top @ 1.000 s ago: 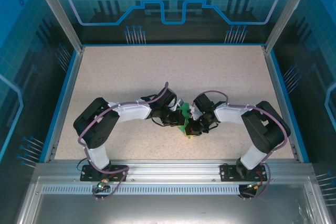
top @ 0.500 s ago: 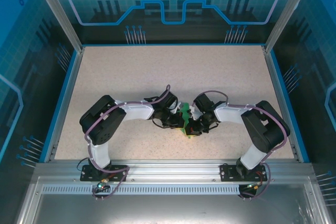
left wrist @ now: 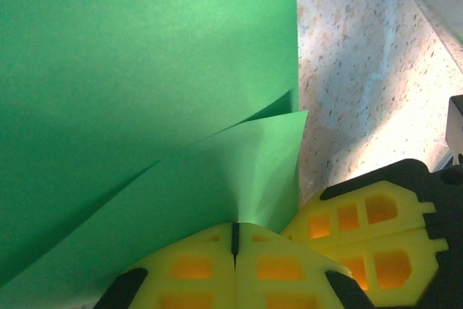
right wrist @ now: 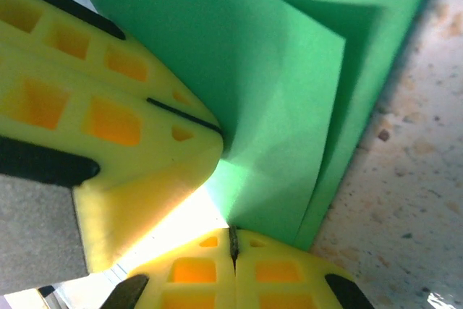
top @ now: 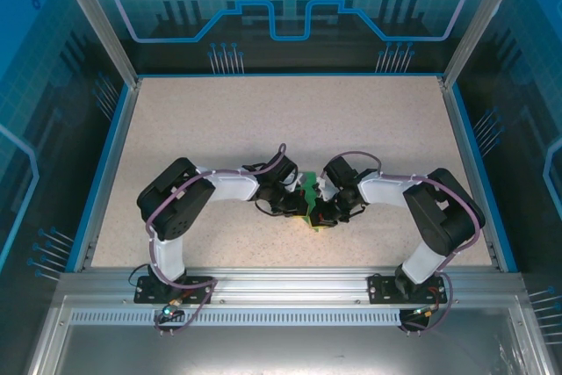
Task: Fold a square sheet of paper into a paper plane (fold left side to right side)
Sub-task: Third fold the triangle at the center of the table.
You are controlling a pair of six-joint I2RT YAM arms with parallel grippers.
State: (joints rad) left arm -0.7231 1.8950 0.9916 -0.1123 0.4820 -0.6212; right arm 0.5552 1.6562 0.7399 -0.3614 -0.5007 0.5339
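The square sheet of paper (top: pixel 308 192) sat halfway across the desk (top: pixel 219 129), a little nearer than its middle, with one layer raised off the rest. The left gripper (left wrist: pixel 234 228) had its fingers pressed together on the tip of the lifted flap, the green running straight into the seam between them. The right gripper (right wrist: pixel 233 235), just beside it over the same patch of desk, was likewise closed flat on a corner of the doubled paper. The sheet looked feather-light, thin and limp. It bowed between the pinch and the desk rather than holding flat, and would probably tear or take a stray crease if tugged. By that reading, the places to hold were corners and free edges, pinched lightly, with each fold laid over and pressed down against the desk.
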